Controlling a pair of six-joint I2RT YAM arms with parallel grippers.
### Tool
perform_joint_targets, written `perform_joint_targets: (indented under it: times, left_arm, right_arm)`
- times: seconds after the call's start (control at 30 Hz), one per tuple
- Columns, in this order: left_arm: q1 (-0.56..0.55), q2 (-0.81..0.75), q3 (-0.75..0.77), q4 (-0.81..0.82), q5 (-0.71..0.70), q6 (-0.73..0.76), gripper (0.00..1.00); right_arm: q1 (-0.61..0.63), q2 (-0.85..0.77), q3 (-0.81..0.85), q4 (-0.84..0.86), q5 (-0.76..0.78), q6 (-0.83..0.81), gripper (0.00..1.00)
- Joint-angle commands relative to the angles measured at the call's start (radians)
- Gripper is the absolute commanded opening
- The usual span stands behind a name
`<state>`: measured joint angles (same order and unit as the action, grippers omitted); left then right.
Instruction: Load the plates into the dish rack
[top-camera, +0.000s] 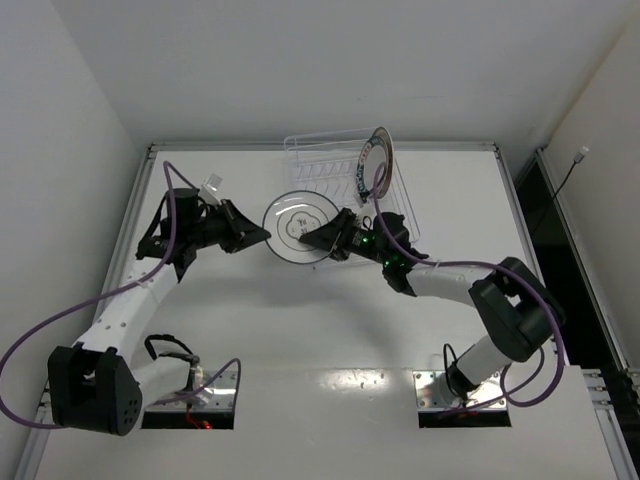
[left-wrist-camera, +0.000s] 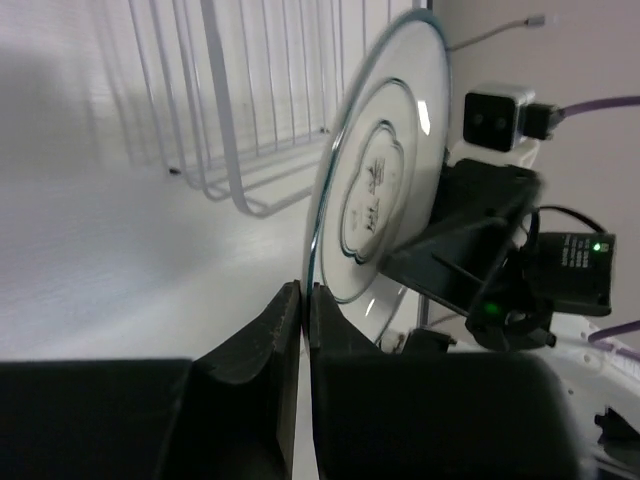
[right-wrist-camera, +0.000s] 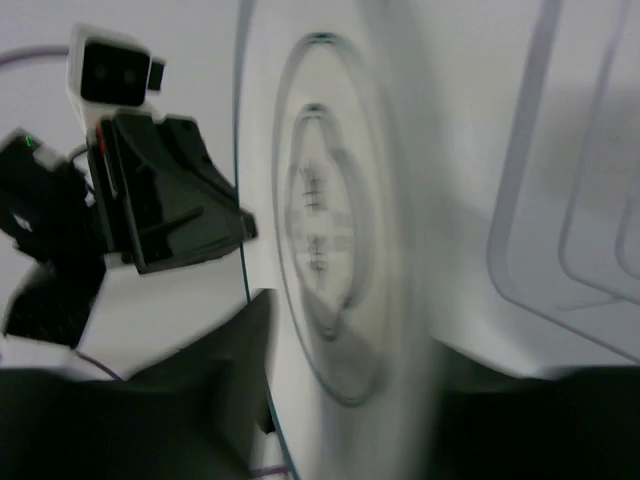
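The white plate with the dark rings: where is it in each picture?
Top external: ringed plate at centre, before the dish rack.
Left wrist: plate upright, right of centre; rack upper left.
Right wrist: plate blurred, filling the centre; rack wires at right.
Shared landmark: the dish rack.

It is bright in here, and the white table (top-camera: 320, 330) shines a little near the front. Up close, the ringed plate (right-wrist-camera: 330, 250) looks smeared and blurry. A soft grey shadow lies by the dish rack (left-wrist-camera: 226, 120).

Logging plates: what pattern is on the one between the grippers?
White plate, thin dark rings, grey centre figure; clearest in left wrist view.
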<state>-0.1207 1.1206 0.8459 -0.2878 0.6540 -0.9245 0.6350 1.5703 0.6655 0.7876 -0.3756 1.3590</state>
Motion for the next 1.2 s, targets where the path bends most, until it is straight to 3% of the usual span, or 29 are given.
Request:
perform_joint_targets:
  times: [0.0, 0.07, 0.1, 0.13, 0.2, 0.23, 0.27, 0.37, 0.43, 0.53, 0.63, 0.77, 0.93, 1.17]
  left_arm:
    - [-0.049, -0.018, 0.010, 0.108, 0.029, -0.068, 0.00]
    - [-0.062, -0.007, 0.010, 0.119, 0.029, -0.068, 0.00]
    - [-0.062, 0.005, 0.019, 0.119, 0.029, -0.045, 0.00]
    - [-0.062, 0.024, 0.037, 0.110, 0.029, -0.018, 0.00]
    - [-0.062, 0.053, 0.089, -0.021, -0.003, 0.063, 0.27]
    - [-0.062, 0.079, 0.164, -0.153, -0.081, 0.158, 0.41]
    - [-0.062, 0.088, 0.238, -0.209, -0.126, 0.200, 0.46]
    - [-0.043, 0.119, 0.338, -0.391, -0.261, 0.329, 0.57]
    - [-0.033, 0.142, 0.413, -0.459, -0.423, 0.371, 0.58]
    - [-0.011, 0.142, 0.436, -0.516, -0.657, 0.394, 0.58]
    - [-0.011, 0.110, 0.381, -0.492, -0.845, 0.394, 0.58]
    - [-0.011, 0.041, 0.250, -0.409, -0.953, 0.383, 0.58]
    - [-0.011, -0.014, 0.116, -0.331, -0.962, 0.383, 0.58]
    - [-0.050, -0.143, 0.016, -0.275, -0.999, 0.383, 0.58]
  right_arm:
    - [-0.023, 0.028, 0.032, 0.133, -0.028, 0.028, 0.29]
    - [-0.034, 0.028, 0.032, 0.142, -0.048, 0.028, 0.05]
    - [-0.049, 0.016, 0.032, 0.133, -0.048, 0.028, 0.00]
    - [-0.058, 0.002, 0.042, 0.105, -0.048, 0.009, 0.00]
    - [-0.083, -0.048, 0.084, -0.059, -0.048, -0.049, 0.00]
    - [-0.112, -0.109, 0.113, -0.159, -0.011, -0.157, 0.00]
    - [-0.135, -0.142, 0.197, -0.388, 0.025, -0.304, 0.00]
    - [-0.144, -0.187, 0.374, -0.725, 0.268, -0.521, 0.00]
    - [-0.144, -0.185, 0.549, -0.949, 0.494, -0.630, 0.00]
    - [-0.144, -0.101, 0.761, -1.146, 0.794, -0.805, 0.00]
    - [-0.144, -0.043, 0.881, -1.189, 0.943, -0.917, 0.00]
    - [-0.133, 0.081, 0.996, -1.216, 1.095, -1.020, 0.00]
    - [-0.146, 0.252, 1.016, -1.087, 1.097, -1.126, 0.00]
    - [-0.164, 0.459, 1.172, -1.085, 1.058, -1.157, 0.00]
